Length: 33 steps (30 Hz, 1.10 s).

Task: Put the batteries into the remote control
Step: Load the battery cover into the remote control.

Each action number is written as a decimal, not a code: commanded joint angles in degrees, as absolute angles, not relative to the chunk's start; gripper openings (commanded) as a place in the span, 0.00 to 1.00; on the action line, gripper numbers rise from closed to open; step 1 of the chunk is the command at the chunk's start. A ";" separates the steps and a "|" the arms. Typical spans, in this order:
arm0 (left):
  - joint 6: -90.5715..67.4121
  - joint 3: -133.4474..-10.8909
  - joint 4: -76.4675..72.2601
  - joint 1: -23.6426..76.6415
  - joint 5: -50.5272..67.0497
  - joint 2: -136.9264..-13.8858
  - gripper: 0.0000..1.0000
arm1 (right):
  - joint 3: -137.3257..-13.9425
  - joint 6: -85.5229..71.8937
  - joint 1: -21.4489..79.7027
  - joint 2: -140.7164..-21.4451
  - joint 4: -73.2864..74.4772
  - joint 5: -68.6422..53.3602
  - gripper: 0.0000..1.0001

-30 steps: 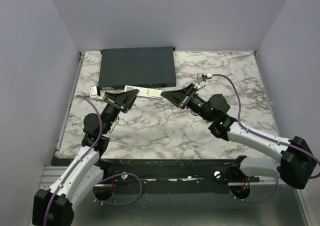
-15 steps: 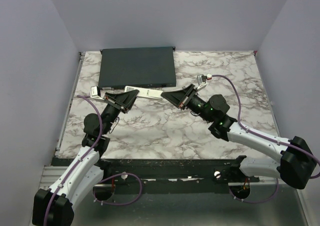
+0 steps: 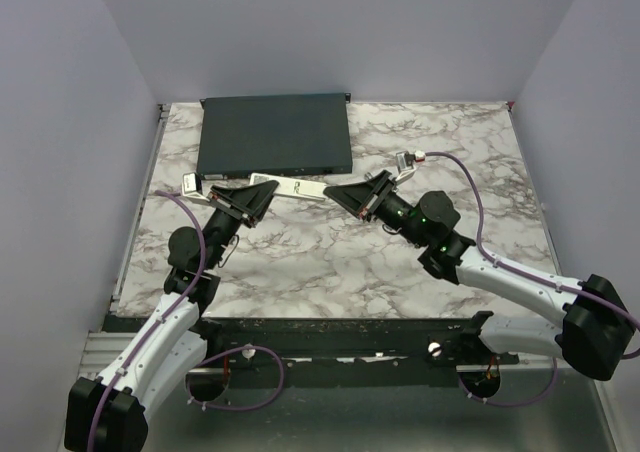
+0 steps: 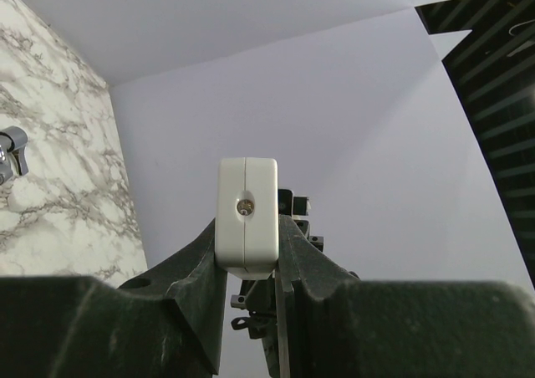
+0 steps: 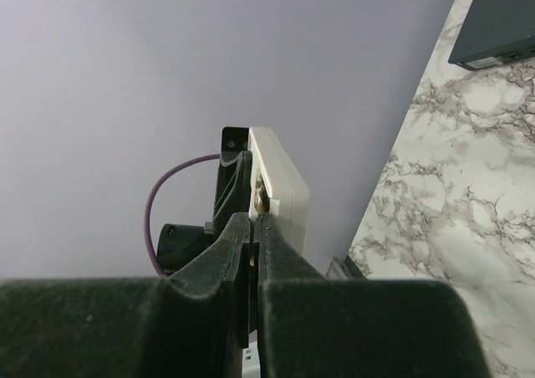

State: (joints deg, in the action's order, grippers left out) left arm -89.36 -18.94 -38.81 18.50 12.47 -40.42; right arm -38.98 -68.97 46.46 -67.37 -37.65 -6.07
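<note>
Two end effectors meet at the remote control (image 3: pixel 292 185), which is held off the desk (image 3: pixel 330 262), just in front of the dark-grey box (image 3: pixel 275 132). The left end effector (image 4: pixel 248 251) is clamped on one end of the white bar, a finger (image 4: pixel 203 257) on each side. The right end effector (image 5: pixel 252 221) sits at the other end, its tips pinched nearly together right against the remote; whether they pinch anything cannot be told.
</note>
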 commanded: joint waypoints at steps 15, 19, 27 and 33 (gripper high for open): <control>-92.85 -19.16 -44.20 18.63 11.34 -38.83 0.00 | -35.08 -68.38 46.88 -68.43 -36.15 -5.09 0.01; -93.04 -19.05 -44.21 18.63 11.34 -38.59 0.00 | -34.97 -68.46 46.85 -69.29 -37.80 -5.36 0.01; -92.99 -19.25 -43.99 18.63 12.06 -38.68 0.00 | -36.40 -67.80 46.80 -70.20 -37.61 -5.31 0.01; -92.81 -19.25 -44.03 18.63 12.22 -38.75 0.00 | -37.35 -67.24 46.89 -70.05 -36.43 -4.48 0.01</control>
State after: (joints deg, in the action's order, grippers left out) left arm -89.60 -18.28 -38.04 18.44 12.19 -40.14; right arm -36.73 -69.38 46.44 -68.75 -41.32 -5.48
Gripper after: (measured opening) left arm 0.254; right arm 0.081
